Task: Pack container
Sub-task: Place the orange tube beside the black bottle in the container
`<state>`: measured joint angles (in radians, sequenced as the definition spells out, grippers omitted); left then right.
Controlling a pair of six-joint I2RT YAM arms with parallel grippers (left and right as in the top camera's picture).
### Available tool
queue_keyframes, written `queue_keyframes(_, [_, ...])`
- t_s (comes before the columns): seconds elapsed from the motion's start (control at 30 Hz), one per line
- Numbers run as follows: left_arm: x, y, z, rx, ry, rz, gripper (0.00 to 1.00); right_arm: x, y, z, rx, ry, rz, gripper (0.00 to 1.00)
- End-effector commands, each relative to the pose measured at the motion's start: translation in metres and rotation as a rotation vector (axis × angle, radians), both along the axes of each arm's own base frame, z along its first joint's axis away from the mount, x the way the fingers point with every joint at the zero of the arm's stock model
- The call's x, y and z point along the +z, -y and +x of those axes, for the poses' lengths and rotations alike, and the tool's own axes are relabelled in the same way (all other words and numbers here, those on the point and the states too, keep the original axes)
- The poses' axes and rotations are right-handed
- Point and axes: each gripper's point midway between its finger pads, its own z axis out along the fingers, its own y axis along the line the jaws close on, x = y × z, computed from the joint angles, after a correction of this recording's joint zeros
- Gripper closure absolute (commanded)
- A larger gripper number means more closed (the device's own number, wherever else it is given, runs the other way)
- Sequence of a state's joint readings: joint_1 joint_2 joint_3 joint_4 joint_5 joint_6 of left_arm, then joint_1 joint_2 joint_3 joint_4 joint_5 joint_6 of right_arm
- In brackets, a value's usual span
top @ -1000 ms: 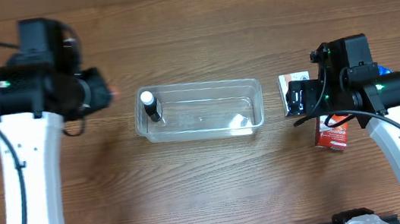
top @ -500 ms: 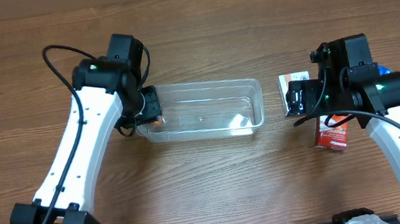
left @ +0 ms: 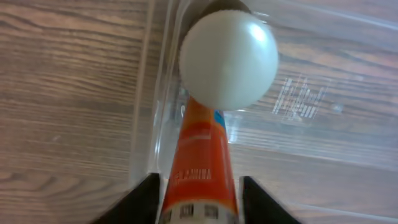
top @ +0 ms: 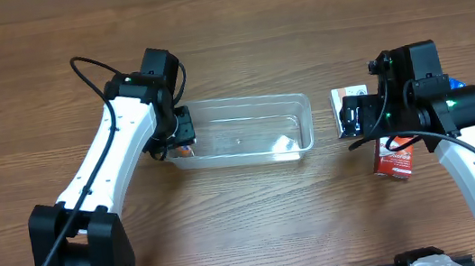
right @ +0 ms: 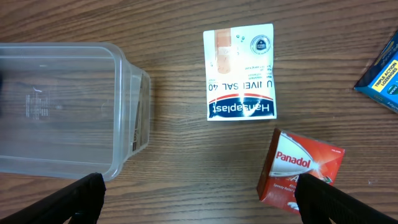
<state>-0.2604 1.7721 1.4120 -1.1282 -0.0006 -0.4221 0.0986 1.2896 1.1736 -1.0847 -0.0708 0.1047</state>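
Note:
The clear plastic container (top: 243, 103) lies at the table's middle; it also shows in the left wrist view (left: 311, 93) and the right wrist view (right: 62, 93). My left gripper (top: 182, 141) is over its left end, letting go of an orange tube (left: 200, 155). A white round cap (left: 229, 59) covers the tube's far end, inside the container's left wall. My right gripper (right: 202, 205) is wide open and empty, above the table to the right of the container (top: 351, 119).
A white Hansaplast box (right: 240, 71) lies flat just right of the container. A red Panadol box (right: 305, 168) stands nearer the front right, also in the overhead view (top: 393, 159). A blue box (right: 382, 71) sits at the far right.
My left arm swung in from the far left with the orange tube and now sits over the container's left end, hiding the small bottle there. The right arm has not moved.

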Motion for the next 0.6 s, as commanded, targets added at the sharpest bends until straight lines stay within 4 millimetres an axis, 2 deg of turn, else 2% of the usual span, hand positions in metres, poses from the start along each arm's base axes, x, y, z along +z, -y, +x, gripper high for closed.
queue_keyframes(0.0, [0.002,-0.001,0.003,0.004,0.013,0.013,0.38,0.010,0.001,0.006,-0.005,0.033,-0.001,0.00])
queue_keyframes(0.17, [0.007,0.002,0.005,0.002,0.021,-0.005,0.28,0.010,0.001,0.005,-0.005,0.030,-0.002,0.00])
queue_keyframes(0.23, [0.019,0.003,0.011,0.002,0.041,-0.009,0.28,0.010,0.001,0.005,-0.005,0.030,-0.002,0.00])
queue_keyframes(0.5, [0.097,0.009,0.035,-0.008,0.168,-0.037,0.25,0.010,0.001,0.005,-0.005,0.030,-0.002,0.00])
queue_keyframes(0.57, [0.113,0.009,0.038,-0.007,0.195,-0.043,0.24,0.010,0.001,0.005,-0.005,0.030,-0.002,0.15])
